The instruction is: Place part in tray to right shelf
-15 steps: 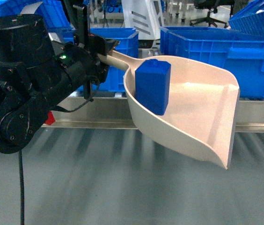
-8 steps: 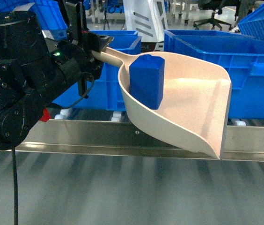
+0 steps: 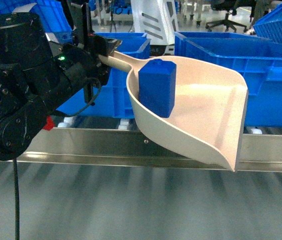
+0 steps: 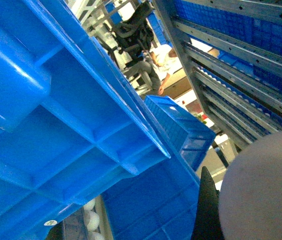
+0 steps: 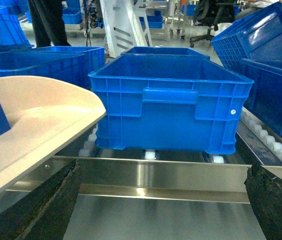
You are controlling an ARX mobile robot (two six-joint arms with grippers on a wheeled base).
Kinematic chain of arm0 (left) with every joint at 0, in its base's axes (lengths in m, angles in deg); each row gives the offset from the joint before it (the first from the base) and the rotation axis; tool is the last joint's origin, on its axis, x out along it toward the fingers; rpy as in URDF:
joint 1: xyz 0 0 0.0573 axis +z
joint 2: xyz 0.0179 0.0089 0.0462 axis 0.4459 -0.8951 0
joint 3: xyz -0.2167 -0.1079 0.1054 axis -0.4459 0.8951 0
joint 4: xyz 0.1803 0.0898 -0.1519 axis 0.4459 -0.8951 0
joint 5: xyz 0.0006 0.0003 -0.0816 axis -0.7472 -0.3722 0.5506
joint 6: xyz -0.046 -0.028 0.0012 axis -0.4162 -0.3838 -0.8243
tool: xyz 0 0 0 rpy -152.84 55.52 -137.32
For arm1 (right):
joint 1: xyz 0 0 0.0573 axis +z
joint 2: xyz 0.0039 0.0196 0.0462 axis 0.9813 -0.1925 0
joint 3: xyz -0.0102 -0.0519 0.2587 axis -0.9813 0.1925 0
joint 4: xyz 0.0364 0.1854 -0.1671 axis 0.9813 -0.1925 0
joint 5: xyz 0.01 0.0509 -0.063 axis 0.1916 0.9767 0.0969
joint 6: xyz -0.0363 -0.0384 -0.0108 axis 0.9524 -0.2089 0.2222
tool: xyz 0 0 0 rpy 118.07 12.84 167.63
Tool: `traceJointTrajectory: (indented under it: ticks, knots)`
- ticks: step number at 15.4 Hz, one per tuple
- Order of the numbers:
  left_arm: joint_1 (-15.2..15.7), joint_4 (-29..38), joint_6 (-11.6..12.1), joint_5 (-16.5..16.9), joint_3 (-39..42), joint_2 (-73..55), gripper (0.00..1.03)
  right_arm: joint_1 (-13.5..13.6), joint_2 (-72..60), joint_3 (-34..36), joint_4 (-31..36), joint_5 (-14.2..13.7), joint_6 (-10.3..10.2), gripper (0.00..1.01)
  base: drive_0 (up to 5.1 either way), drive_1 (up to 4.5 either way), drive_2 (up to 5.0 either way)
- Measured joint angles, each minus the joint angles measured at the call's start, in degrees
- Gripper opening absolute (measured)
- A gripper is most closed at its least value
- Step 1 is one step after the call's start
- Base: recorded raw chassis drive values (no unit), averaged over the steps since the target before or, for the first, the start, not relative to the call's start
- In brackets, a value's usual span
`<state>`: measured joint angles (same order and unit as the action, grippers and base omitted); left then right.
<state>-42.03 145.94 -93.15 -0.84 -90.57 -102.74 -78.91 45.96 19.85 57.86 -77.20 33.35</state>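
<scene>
Left gripper (image 3: 102, 50) clamped on tray (image 3: 206, 120) handle; part (image 3: 157, 88) upright inside tray, against its rear wall, above shelf (image 3: 106, 145) rail. Right gripper (image 5: 163, 200) fingers spread apart, near shelf.

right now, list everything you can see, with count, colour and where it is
part: one, bright blue, standing in the back of the tray
tray: one, pale pinkish-beige scoop, held in the air in front of the shelf rail
right shelf: one, shiny steel rail with white rollers, across the middle
crates: several, blue, sitting on the shelf rollers
office chairs: at least one, black, far background
white machine: one, white, background behind the crates
left claw: black, gripping the tray handle at upper left
right claw: black fingers spread wide, empty, facing the shelf
</scene>
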Motion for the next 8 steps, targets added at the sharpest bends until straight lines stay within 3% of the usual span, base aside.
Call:
traceJointTrajectory:
  ticks: [8]
  knots:
    - [0.0,0.0,0.0,0.0,0.0,0.0,0.13,0.0,0.0,0.0,0.0,0.0,0.0,0.98,0.0,0.00,0.0]
